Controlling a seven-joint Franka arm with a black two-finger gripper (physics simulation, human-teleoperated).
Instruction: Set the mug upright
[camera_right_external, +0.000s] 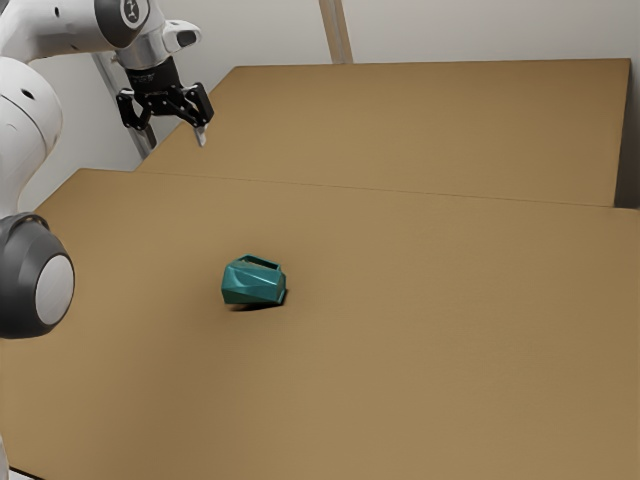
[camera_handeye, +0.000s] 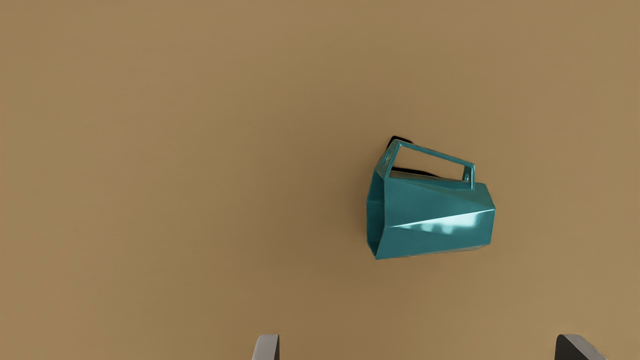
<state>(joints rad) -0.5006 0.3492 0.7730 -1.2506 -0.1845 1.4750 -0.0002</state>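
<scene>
Worktop (camera_right_external: 400, 390): one, brown, matt, under the mug and extending around it on every side; a thin seam runs across it beyond the mug in the exterior view.

Wall (camera_right_external: 480, 30): pale, standing well behind the mug, with a brown upright strip (camera_right_external: 337, 30).

Arm (camera_right_external: 75, 28): one, white with dark grey joint parts, on the exterior view's left of the mug, its hand end raised higher than the mug.

Mug (camera_right_external: 254, 282): one, teal, glossy, with faceted sides. Lying on its side on the worktop, not upright. In the wrist view its open mouth (camera_handeye: 375, 217) faces the side of one finger and its narrower base end faces the side of the other.

Fingers (camera_right_external: 202, 137): a pair, black with grey tips, spread wide, nothing gripped. Held above the worktop, well apart from the mug, toward the exterior view's left of it. In the wrist view the mug lies out ahead of the tips, in line with the gap between them and touching neither.

Handle (camera_handeye: 436, 153): one, angular, teal, on the mug's side facing away from the fingers in the wrist view.
</scene>
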